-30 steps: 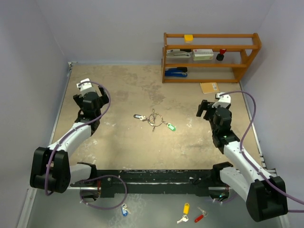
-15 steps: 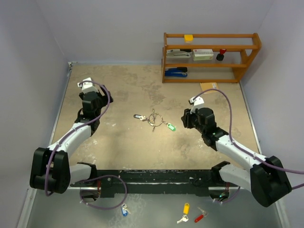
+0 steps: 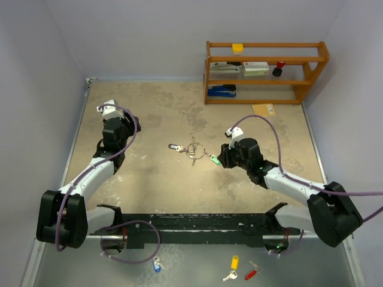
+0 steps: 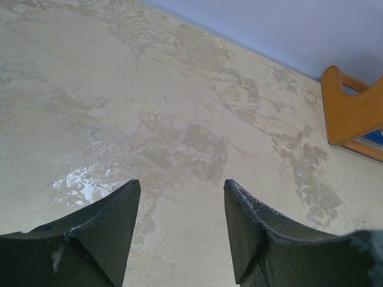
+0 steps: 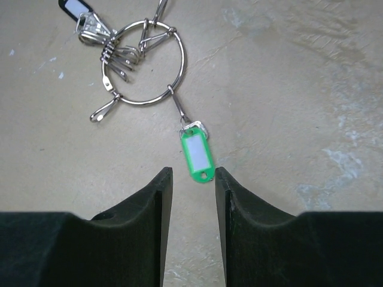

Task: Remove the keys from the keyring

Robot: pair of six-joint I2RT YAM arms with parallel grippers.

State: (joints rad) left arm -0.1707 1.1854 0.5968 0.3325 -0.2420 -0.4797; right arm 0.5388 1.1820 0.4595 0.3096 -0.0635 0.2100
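Just past my right pincer [image 5: 191, 173], spread and empty, the green-headed key [image 5: 197, 156] lies flat on the mottled table [image 5: 299, 89], linked to the thin round wire keyring [image 5: 143, 63]. Beyond, slim silver keys [image 5: 116, 57] and a black-headed one [image 5: 75, 7] crowd its left rim; my left pincer [image 4: 179, 185] gapes empty.

Mottled tan desk [image 3: 155, 179]. The keyring [image 5: 184, 63], keys [image 5: 116, 57] bunched on it, lies flat just ahead of the right claw [image 5: 193, 179], its green-tagged key [image 5: 197, 156] reaching the claw's tips. Well apart, off to this claw's right, stand a wooden shelf [image 3: 263, 45] and, beside it, a tan card [image 3: 264, 110].
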